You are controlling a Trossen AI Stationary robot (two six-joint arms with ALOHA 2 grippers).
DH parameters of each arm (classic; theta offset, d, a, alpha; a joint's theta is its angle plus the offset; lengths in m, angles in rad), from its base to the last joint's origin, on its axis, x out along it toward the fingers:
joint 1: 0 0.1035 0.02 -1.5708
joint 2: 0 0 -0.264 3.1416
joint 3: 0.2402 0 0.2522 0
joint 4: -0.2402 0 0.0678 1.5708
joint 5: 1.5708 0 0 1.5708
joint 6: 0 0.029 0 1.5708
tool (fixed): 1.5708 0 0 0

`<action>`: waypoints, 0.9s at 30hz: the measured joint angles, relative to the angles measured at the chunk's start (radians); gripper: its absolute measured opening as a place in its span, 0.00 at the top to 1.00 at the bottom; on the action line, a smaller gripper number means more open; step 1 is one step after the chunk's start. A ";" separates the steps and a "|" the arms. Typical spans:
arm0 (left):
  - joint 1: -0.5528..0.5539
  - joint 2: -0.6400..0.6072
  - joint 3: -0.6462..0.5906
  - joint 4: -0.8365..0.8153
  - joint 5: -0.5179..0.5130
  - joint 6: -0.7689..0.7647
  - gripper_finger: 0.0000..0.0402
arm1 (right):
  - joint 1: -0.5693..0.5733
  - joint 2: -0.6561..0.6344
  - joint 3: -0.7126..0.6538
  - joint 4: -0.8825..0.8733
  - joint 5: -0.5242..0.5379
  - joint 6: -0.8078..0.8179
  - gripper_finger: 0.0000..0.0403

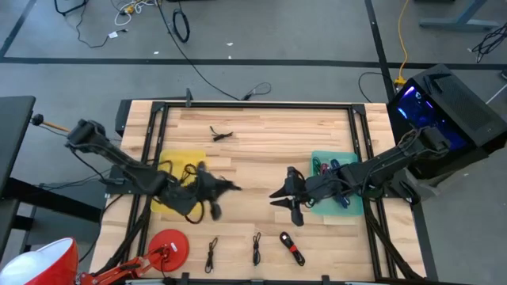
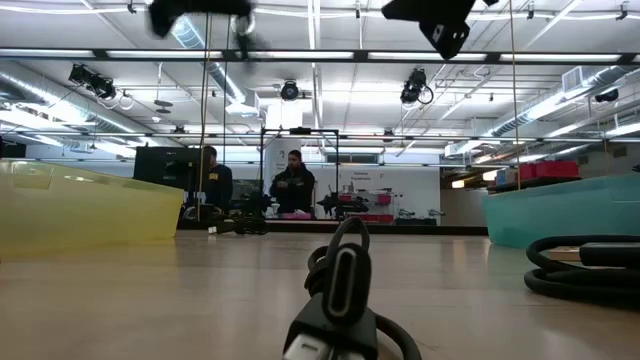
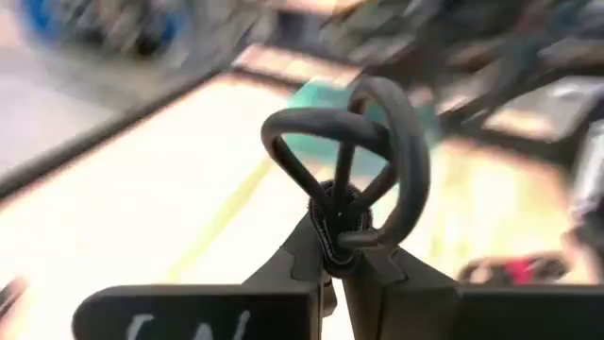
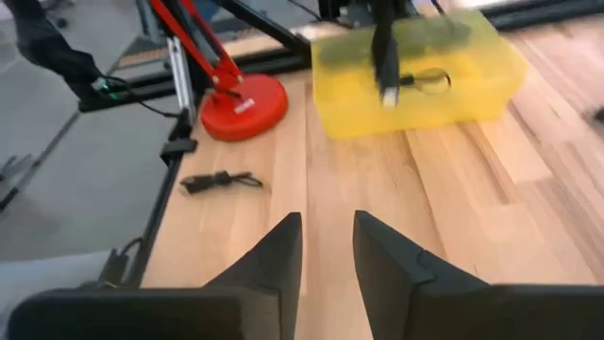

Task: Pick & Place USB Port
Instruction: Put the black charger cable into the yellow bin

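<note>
A black coiled USB cable (image 3: pixel 351 142) is in my left gripper (image 3: pixel 342 253), which is shut on it. In the high view that gripper (image 1: pixel 226 188) hovers just right of the yellow bin (image 1: pixel 176 180), with the cable (image 1: pixel 215 209) dangling beneath it. The right wrist view shows the cable (image 4: pixel 385 59) hanging in front of the yellow bin (image 4: pixel 415 66). My right gripper (image 1: pixel 283 195) is open, holds nothing, and sits left of the teal bin (image 1: pixel 339 184); its fingers (image 4: pixel 283 247) point at bare wood. My left gripper pinches the cable between its two fingers (image 3: pixel 310 257) at the bundled waist (image 3: pixel 338 227), where the coil's strands cross. Loops stand out beyond the fingertips. The cable is lifted clear of the table, and its connector end (image 4: pixel 387 93) hangs down.
Three more bundled cables lie along the near edge (image 1: pixel 212 254), (image 1: pixel 257 248), (image 1: pixel 291 248), and another lies near the far edge (image 1: pixel 220 134). A red round base (image 1: pixel 169 247) stands at the near left. The teal bin holds cables. Bare wood lies between the bins.
</note>
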 joint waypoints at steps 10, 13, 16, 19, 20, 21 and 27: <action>-0.091 -0.223 0.000 -1.089 0.060 -1.028 0.95 | 0.000 0.000 0.000 -0.006 0.021 0.008 0.80; -0.087 -0.234 -0.001 -1.225 0.180 -1.173 0.95 | 0.000 0.000 0.000 0.014 0.021 0.006 0.81; -0.072 -0.233 -0.002 -1.306 0.250 -1.249 0.95 | 0.000 0.000 0.000 0.039 0.021 0.005 0.81; -0.041 -0.233 -0.002 -1.328 0.279 -1.257 0.95 | 0.000 0.000 0.000 0.052 0.021 0.005 0.82; -0.026 -0.233 -0.002 -1.332 0.294 -1.256 0.95 | 0.000 0.000 0.000 0.051 0.021 0.005 0.82; -0.011 -0.232 -0.002 -1.333 0.313 -1.254 0.95 | 0.000 0.000 0.000 0.050 0.021 0.005 0.82; 0.083 -0.233 -0.107 -1.278 0.487 -1.203 0.95 | 0.004 0.000 0.000 0.050 0.020 0.010 0.82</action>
